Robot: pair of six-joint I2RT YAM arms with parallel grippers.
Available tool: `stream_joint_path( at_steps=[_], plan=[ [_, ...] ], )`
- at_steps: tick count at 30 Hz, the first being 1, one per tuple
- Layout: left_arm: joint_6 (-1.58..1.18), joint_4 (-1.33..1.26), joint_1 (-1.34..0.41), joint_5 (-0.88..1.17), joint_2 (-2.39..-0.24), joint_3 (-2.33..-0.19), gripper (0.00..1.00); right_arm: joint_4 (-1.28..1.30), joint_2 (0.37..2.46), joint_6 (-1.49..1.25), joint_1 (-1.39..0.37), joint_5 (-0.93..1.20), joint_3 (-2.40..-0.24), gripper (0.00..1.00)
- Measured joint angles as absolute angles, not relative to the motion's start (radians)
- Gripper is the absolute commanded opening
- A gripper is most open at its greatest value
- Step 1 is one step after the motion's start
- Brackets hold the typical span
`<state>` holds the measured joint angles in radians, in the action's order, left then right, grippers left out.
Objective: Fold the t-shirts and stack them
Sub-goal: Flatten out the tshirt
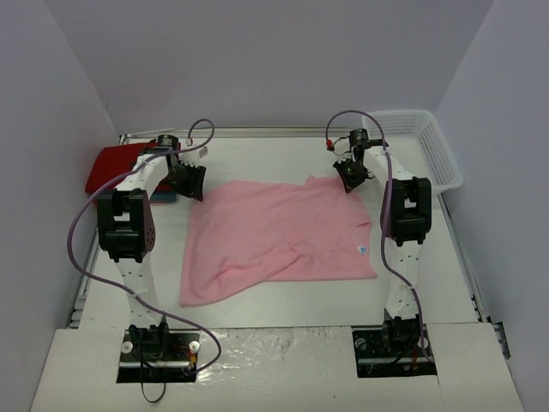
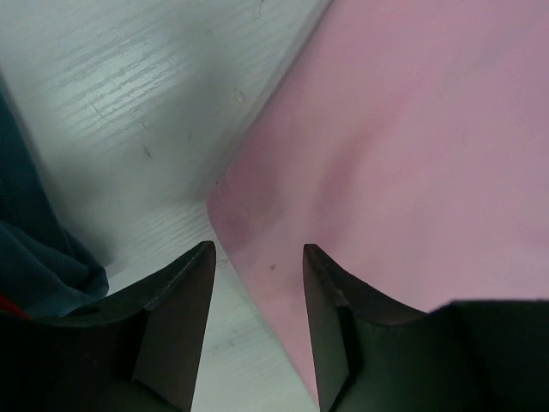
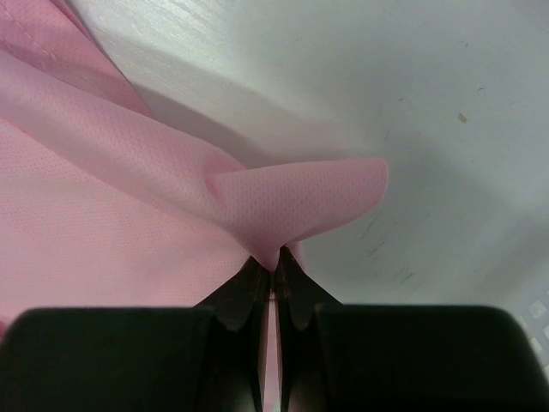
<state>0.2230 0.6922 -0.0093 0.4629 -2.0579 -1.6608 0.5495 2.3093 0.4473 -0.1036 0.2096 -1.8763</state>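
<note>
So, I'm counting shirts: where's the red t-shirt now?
In the top view, the red t-shirt lies at the far-left corner of the table, beside the left claw, left of the pink t-shirt.

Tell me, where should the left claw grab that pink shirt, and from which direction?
Probably its far left corner, coming from above on the outer left side. That corner of the pink shirt lies flat with bare table beside it, letting a finger slide under the edge. It sits just ahead of the open left gripper, mirroring the corner the right gripper pinches.
</note>
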Motion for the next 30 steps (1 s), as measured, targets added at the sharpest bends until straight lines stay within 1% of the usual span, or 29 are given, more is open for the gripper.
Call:
stream_joint_path(
  at_steps=[7, 8, 12, 13, 14, 16, 26, 30],
  plan=[
    [0.223, 0.686, -0.01, 0.437, -2.107, -1.666, 0.42, 0.549, 2.309, 0.45, -0.104, 0.21, -1.876, 0.0],
    [0.223, 0.684, -0.01, 0.432, -2.115, -1.666, 0.38, 0.549, 2.31, 0.45, -0.104, 0.21, -1.876, 0.0],
    [0.222, 0.68, -0.01, 0.413, -2.136, -1.666, 0.31, 0.549, 2.31, 0.45, -0.104, 0.209, -1.876, 0.0],
    [0.223, 0.681, -0.01, 0.41, -2.142, -1.67, 0.28, 0.549, 2.309, 0.45, -0.104, 0.209, -1.876, 0.0],
    [0.223, 0.682, -0.011, 0.409, -2.146, -1.676, 0.16, 0.549, 2.309, 0.45, -0.104, 0.209, -1.876, 0.0],
    [0.218, 0.679, -0.011, 0.407, -2.151, -1.686, 0.03, 0.549, 2.31, 0.45, -0.104, 0.209, -1.876, 0.0],
    [0.189, 0.683, -0.007, 0.407, -2.151, -1.705, 0.02, 0.55, 2.304, 0.451, -0.104, 0.187, -1.876, 0.0],
    [0.167, 0.728, 0.006, 0.387, -2.137, -1.786, 0.02, 0.576, 2.299, 0.446, -0.104, 0.159, -1.932, 0.0]
  ],
)
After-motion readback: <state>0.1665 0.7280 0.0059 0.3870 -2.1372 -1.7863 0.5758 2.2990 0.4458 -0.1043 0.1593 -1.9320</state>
